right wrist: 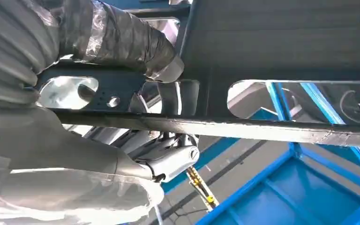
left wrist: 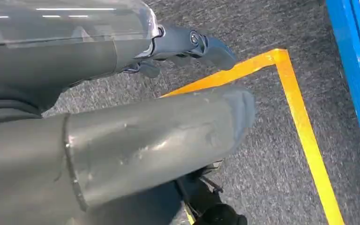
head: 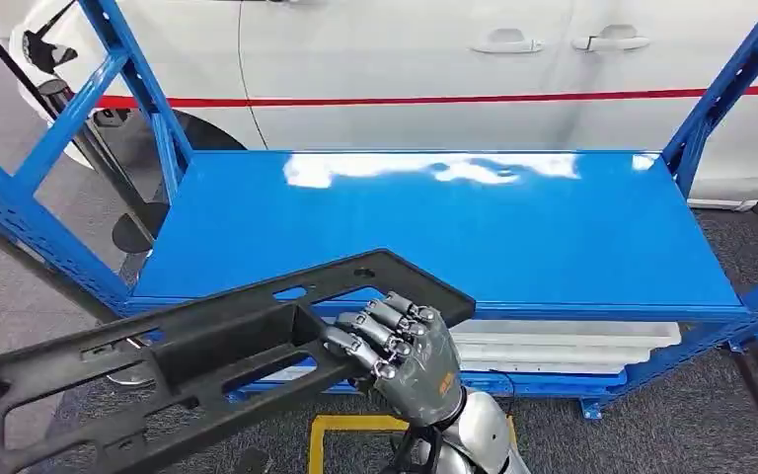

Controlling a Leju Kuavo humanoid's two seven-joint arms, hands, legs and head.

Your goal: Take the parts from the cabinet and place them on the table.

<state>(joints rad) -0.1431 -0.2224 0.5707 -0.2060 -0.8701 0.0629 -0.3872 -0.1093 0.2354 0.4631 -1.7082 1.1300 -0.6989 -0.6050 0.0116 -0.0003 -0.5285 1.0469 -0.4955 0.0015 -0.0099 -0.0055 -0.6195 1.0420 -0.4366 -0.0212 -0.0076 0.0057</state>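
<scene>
A long black frame part [head: 207, 346] with cut-out slots stretches from the lower left to the middle of the head view, held in the air in front of the blue shelf [head: 434, 227]. My right hand [head: 400, 351] grips it from below near its angled end, fingers curled over its edge. In the right wrist view the thumb [right wrist: 122, 42] presses on the black frame part [right wrist: 272, 70]. My left hand [left wrist: 159, 131] hangs over the grey carpet, its thumb and fingers apart and nothing between them.
The blue shelf's top board is bare and glossy. White flat panels [head: 563, 346] lie on the lower shelf. Blue uprights [head: 720, 99] stand at both sides. A white car [head: 454, 59] stands behind. Yellow tape [left wrist: 304, 131] marks the carpet by the rack.
</scene>
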